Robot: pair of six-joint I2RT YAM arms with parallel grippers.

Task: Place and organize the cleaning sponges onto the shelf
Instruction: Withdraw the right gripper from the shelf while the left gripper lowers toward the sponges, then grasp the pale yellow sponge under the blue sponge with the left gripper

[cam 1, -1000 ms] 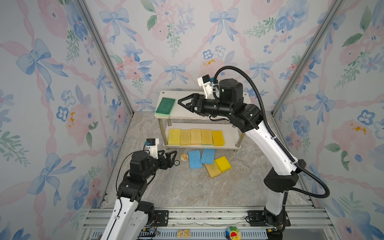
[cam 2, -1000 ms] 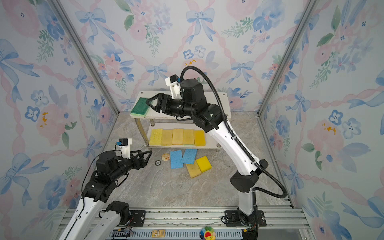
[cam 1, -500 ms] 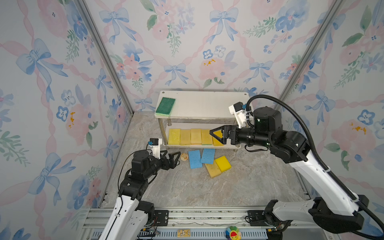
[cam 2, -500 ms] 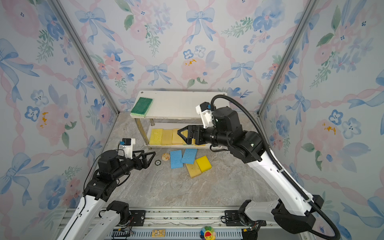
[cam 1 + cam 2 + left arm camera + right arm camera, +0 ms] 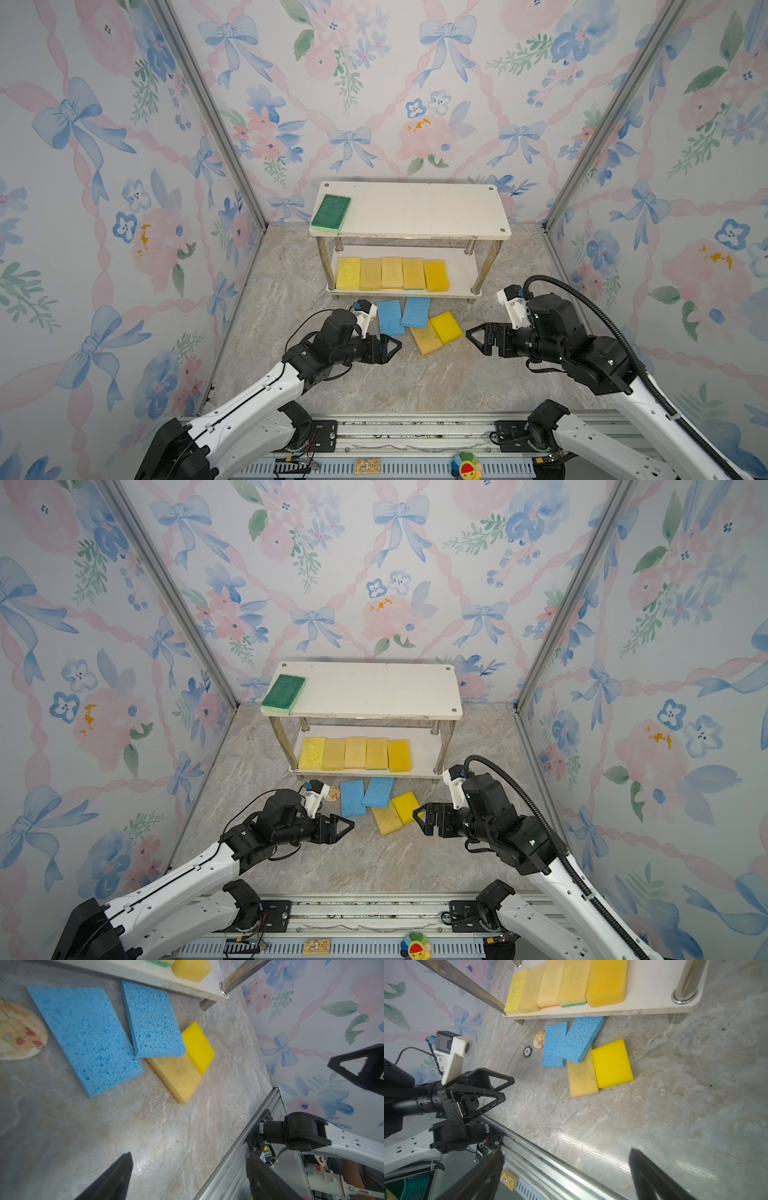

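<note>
The shelf (image 5: 419, 210) stands at the back. A dark green sponge (image 5: 331, 212) lies on the left end of its top board. Several yellow sponges (image 5: 390, 273) sit side by side on the lower board. On the floor in front lie two blue sponges (image 5: 390, 317) (image 5: 416, 311), a pale yellow sponge (image 5: 424, 341) and a bright yellow sponge (image 5: 446, 327), partly overlapping. My left gripper (image 5: 397, 344) hovers open and empty just left of them. My right gripper (image 5: 469, 332) is open and empty to their right. Both wrist views show wide jaws, left (image 5: 189, 1153) and right (image 5: 566, 1150).
A small round patterned disc (image 5: 18, 1032) lies left of the blue sponges, with a dark chip (image 5: 527, 1051) beside it. The aluminium rail (image 5: 395, 428) runs along the front edge. Flowered walls close in the left, back and right.
My right arm has swung from the shelf's top board down to the floor, right of the loose sponges. My left gripper has moved right toward them. The green sponge stays on the top board.
</note>
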